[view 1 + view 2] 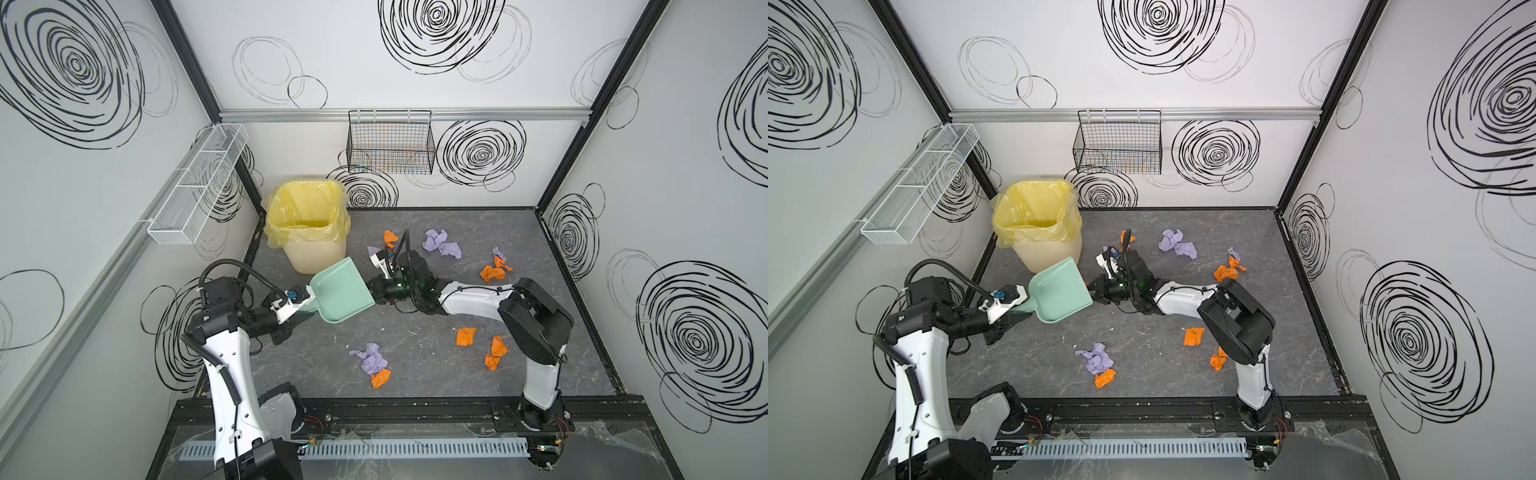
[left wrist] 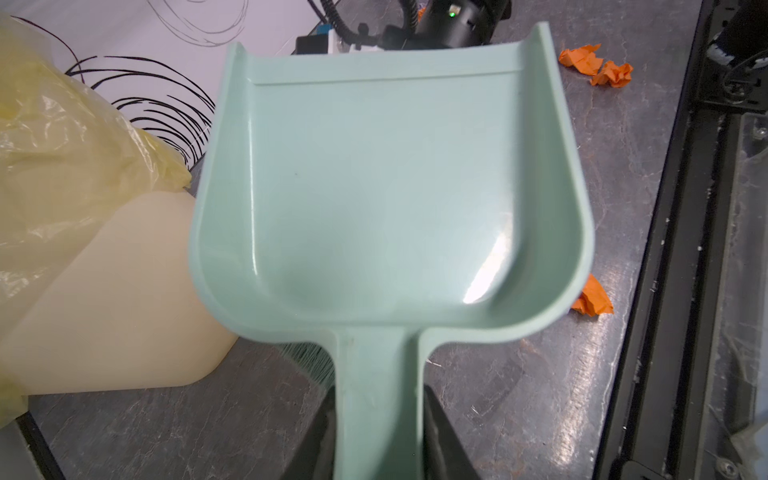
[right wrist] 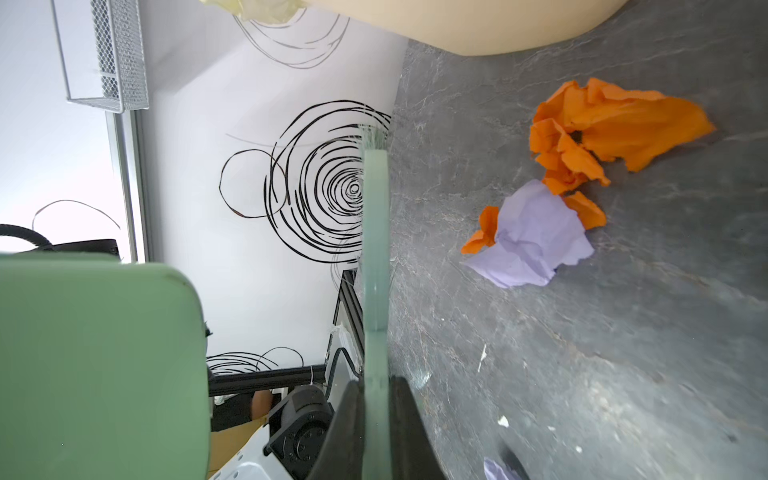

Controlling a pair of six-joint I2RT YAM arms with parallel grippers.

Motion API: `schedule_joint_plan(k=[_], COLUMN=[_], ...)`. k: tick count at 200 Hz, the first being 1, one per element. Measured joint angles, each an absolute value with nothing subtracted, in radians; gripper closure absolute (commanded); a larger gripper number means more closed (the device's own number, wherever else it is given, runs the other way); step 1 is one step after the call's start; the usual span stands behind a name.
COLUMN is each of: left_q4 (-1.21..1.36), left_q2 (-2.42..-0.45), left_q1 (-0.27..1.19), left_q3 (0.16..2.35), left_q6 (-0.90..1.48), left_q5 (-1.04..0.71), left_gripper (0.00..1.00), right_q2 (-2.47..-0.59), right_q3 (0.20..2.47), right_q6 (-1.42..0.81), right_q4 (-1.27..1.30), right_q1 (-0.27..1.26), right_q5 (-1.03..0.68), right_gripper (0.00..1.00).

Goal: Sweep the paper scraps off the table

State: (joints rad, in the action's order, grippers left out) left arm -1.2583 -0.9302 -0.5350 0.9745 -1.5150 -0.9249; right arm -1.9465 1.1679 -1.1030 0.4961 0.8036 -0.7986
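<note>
Nearest me, just past the front rail, a lilac wad with an orange one touching it lies on the surface. These are the closest of the paper scraps. Off to the right, three orange pieces sit near the upright link of the right arm, which stands in front of one of them in a top view.

Further in, the left claw is clamped on the handle of the green dustpan. I cannot tell whether the pan's lip touches the surface. The right forearm lies across the middle, between the near scraps and the far ones. The right claw is closed tight on the flat pale handle of a brush.

In both top views the dustpan covers the brush, so only the wrist views show it. The left one catches its bristles under the pan.

Just behind the pan stands a cream bin with a yellow liner. Beyond the right wrist, more orange and lilac scraps spread toward the back wall. From above, a cable crosses one pair, but the right wrist view shows that pair touching. A black wire basket hangs on the back wall.
</note>
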Motion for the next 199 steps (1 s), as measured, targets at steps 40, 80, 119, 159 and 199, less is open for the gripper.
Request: schedule_joint_plan(k=[40, 80, 119, 159, 199], left_q4=[-1.283, -1.285, -1.285, -1.284, -1.277], left_q2=[-0.945, -0.973, -1.022, -1.079, -1.090], left_q1=[-0.564, -0.596, -0.622, -0.631, -0.631], left_q3=[0.974, 0.968, 0.943, 0.938, 0.938], left_q6=[-1.566, -1.617, -1.660, -1.683, -1.686], left_q5=[-0.939, -0.942, -0.942, -0.944, -0.946], left_gripper=[1.00, 1.00, 1.00, 1.00, 1.00], right_q2=[-2.108, -2.188, -2.165, -2.058, -1.864], right_q3=[1.284, 1.306, 1.213, 1.049, 0.855], right_q6=[-1.176, -1.191, -1.172, -1.098, -0.978], right_q4=[0.514, 0.503, 0.506, 0.481, 0.378], right_q1=[0.791, 0.750, 0.669, 0.581, 0.485], right_q5=[-0.863, -0.895, -0.912, -0.942, -0.952], right_gripper=[1.00, 1.00, 1.00, 1.00, 1.00])
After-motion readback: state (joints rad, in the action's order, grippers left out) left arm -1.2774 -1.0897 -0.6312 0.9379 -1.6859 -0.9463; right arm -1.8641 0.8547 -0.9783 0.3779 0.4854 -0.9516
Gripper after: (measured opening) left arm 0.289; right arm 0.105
